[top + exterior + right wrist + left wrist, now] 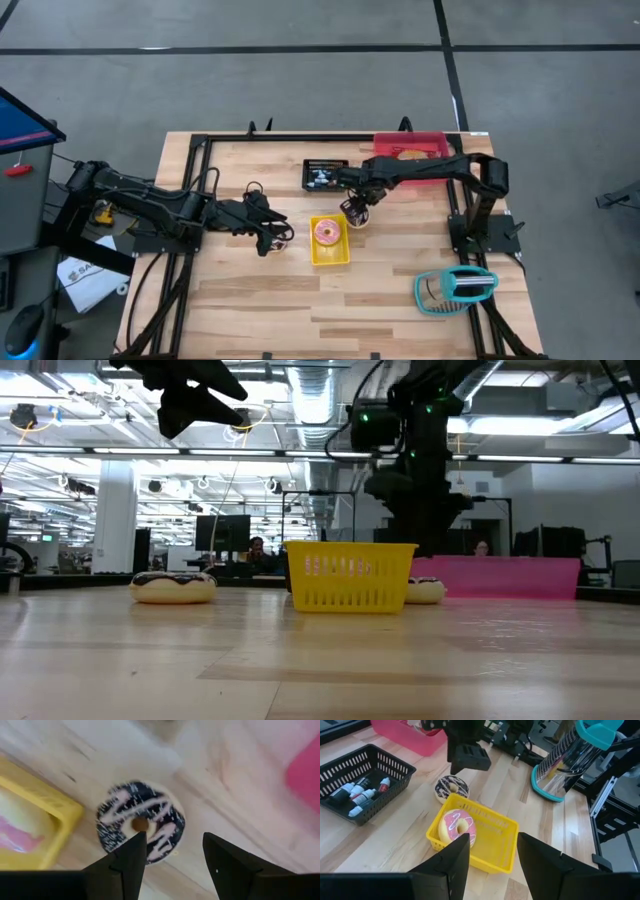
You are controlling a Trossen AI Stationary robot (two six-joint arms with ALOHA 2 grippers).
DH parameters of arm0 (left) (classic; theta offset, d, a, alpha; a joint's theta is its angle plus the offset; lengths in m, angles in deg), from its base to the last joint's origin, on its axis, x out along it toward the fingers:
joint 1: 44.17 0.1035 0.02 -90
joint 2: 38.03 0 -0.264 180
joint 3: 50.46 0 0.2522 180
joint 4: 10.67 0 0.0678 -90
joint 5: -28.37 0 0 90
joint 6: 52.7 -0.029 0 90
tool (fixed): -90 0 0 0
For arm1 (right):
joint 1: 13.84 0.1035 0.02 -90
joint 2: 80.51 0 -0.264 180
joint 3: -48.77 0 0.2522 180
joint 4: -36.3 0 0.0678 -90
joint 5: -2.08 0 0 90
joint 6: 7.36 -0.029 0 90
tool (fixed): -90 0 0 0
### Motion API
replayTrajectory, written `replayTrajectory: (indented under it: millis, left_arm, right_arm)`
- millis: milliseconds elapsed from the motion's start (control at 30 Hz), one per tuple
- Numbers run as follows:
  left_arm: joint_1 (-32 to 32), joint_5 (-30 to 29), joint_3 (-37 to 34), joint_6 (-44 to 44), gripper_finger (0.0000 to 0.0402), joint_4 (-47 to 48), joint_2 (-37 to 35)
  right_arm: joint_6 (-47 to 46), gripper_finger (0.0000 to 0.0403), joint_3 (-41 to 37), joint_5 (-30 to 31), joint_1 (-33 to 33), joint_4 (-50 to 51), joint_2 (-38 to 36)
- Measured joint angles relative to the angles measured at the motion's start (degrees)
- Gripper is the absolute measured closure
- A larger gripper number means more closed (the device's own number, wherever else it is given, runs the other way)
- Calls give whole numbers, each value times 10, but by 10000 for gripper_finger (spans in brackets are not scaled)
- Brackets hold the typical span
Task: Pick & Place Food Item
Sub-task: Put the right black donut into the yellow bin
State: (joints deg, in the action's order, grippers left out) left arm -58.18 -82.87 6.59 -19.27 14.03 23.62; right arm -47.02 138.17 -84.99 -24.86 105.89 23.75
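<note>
I see a yellow basket mid-table holding a pink-iced donut. My right gripper hovers unclenched, empty, directly above a chocolate donut lying on the table beside the basket. My left gripper, also unclenched, waits beside the basket's other side.

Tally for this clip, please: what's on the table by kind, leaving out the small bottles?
Chocolate-iced doughnuts: 2, left doughnut and right doughnut
Pink-iced doughnut: 1
Baskets and bins: 3, yellow plastic basket, black mesh basket, pink plastic bin
Teal-rimmed wire rack: 1
Total: 7
</note>
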Motion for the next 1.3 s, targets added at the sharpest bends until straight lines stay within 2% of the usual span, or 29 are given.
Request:
replayTrajectory:
  millis: [267, 467, 1300]
  left_arm:
    - [0, 0, 0, 0, 241, -4, 0]
    - [0, 0, 0, 0, 241, -4, 0]
    - [0, -2, 0, 0, 241, -5, 0]
  right_arm:
    - [-12, 215, -49, -30, 9, -43, 0]
    - [-24, 215, -64, -27, 8, -74, 0]
    - [-15, 215, -65, -31, -15, -87, 0]
